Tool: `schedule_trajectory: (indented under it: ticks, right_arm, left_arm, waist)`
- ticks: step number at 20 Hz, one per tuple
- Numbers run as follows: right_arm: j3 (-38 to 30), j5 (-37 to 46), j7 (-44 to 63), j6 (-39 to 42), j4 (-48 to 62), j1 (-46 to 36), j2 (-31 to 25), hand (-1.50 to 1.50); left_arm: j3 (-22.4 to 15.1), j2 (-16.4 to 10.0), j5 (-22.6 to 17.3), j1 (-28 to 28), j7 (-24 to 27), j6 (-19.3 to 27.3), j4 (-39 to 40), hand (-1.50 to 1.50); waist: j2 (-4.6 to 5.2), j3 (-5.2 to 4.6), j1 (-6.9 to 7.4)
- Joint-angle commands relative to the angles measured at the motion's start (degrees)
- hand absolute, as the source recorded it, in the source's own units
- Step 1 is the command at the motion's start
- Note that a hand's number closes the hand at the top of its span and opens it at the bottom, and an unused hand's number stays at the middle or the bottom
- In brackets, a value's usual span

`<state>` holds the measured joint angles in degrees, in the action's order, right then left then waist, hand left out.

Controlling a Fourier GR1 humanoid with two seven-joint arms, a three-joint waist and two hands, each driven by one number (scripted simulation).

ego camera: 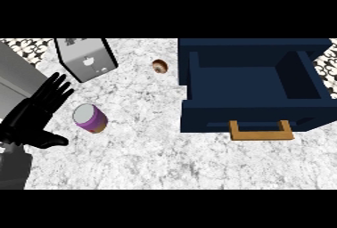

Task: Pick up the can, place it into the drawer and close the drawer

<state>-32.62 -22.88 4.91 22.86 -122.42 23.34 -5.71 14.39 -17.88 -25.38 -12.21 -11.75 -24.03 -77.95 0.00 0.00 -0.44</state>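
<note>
While the left robot hand (31, 118) spreads wide, the can (89, 118) sits just right of it, untouched.

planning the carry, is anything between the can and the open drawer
Nothing visible does: bare counter lies between the can and the front of the open drawer. The small brown item sits farther back, off that line.

Five kinds, one of each
One can (90, 118), one blue drawer (250, 119), one grey box (85, 57), one small brown round item (160, 66), one left hand (30, 118).
</note>
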Motion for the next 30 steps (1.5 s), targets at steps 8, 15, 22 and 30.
schedule_trajectory:
  ticks: [8, 15, 22, 30]
  right_arm:
    - [-3.57, 1.78, -3.09, 5.32, 3.78, 0.15, 0.99, -1.50]
    - [-6.11, -1.28, -0.96, 6.26, 5.59, -2.53, -0.20, -1.50]
    - [-5.67, -2.31, 3.24, 5.65, -0.15, -1.23, 1.87, -1.50]
    - [-9.61, -7.10, 4.80, 7.54, -1.51, 0.57, 1.02, -1.50]
  left_arm:
    - [0.75, 1.19, 10.09, -5.33, 17.06, 0.87, 20.09, -1.50]
    - [1.55, -1.37, 13.48, -6.77, 24.41, -0.63, 31.34, -1.50]
    - [0.60, -1.96, 18.58, -9.98, 36.69, -3.71, 47.99, -1.50]
    - [1.61, -3.52, 20.65, -15.84, 42.79, -4.59, 60.82, -1.50]
  waist:
    - [0.08, -0.01, -0.23]
    - [0.07, -0.01, -0.08]
    - [0.17, -0.06, -0.40]
    - [0.24, -0.10, -0.78]
